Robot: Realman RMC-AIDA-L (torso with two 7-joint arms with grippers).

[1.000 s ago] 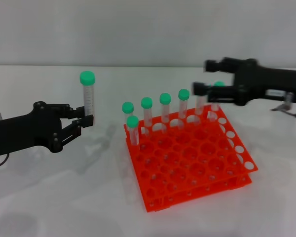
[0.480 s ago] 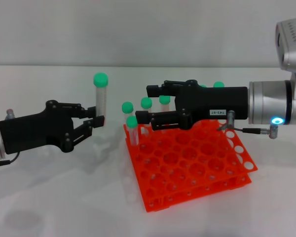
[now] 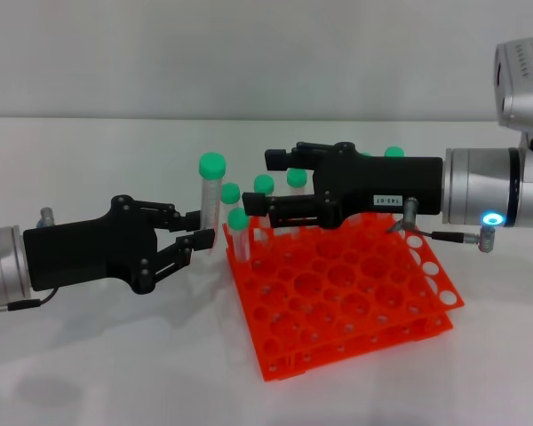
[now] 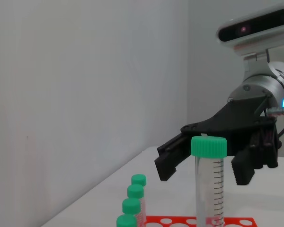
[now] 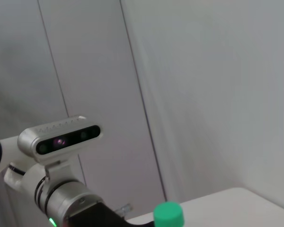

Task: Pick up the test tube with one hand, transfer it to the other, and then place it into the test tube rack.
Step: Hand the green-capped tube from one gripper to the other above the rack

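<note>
My left gripper (image 3: pixel 198 228) is shut on the lower part of the test tube (image 3: pixel 210 201) and holds it upright, green cap up, just off the left edge of the orange-red rack (image 3: pixel 351 306). My right gripper (image 3: pixel 268 183), with the white label, is open above the rack's back left. Its fingertips are a short way right of the tube, apart from it. In the left wrist view the tube (image 4: pixel 208 189) stands in front of the right gripper's spread fingers (image 4: pixel 170 158). In the right wrist view only the tube's cap (image 5: pixel 168 215) shows.
Several green-capped tubes (image 3: pixel 239 231) stand in the rack's back-left holes, right below and behind the right gripper's fingers; they also show in the left wrist view (image 4: pixel 131 207). Another cap (image 3: pixel 393 153) shows behind the right gripper's body. White table surrounds the rack.
My left gripper has carried the tube rightward to the rack's left edge. My right gripper swung in from the far right over the rack, then held still, open.
</note>
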